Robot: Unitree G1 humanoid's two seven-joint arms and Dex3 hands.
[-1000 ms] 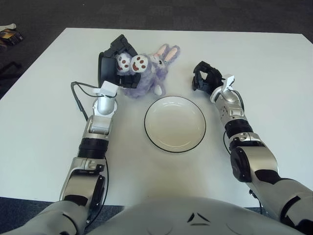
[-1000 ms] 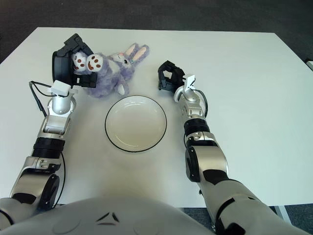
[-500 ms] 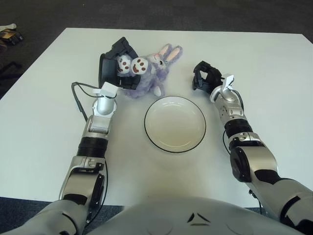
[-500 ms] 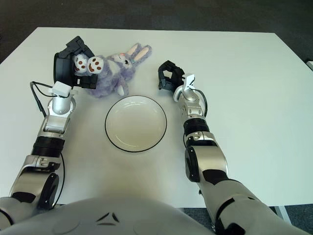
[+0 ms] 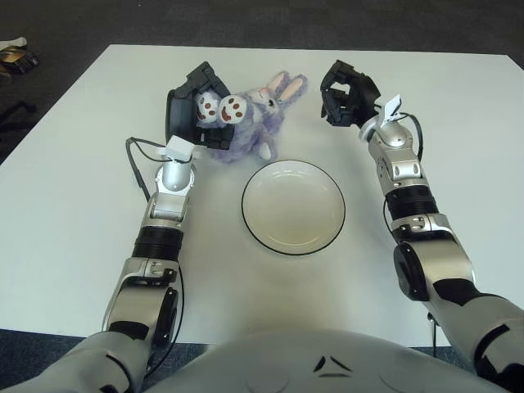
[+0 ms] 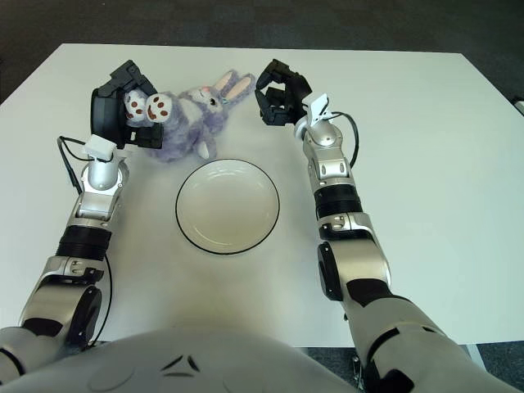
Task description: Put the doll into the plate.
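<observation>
A white plate (image 5: 293, 207) with a dark rim sits on the white worktop (image 5: 65, 213). It has nothing in it.

The doll (image 5: 246, 121) is a fluffy purple bunny. It lies on the worktop behind the plate and a little to the left of it, not touching the plate. Its long ears point away from the plate, toward the far right. Its two white feet with brown spots stick up on the left side.

The left hand (image 5: 192, 106) is behind the plate on the far left, right at the bunny's feet. Its black fingers (image 5: 214, 140) are curled around the feet end of the bunny and hold it.

The right hand (image 5: 345, 94) is behind the plate on the right, near the bunny's ears but not touching them. Its fingers (image 5: 331, 107) are bent loosely and hold nothing.
</observation>
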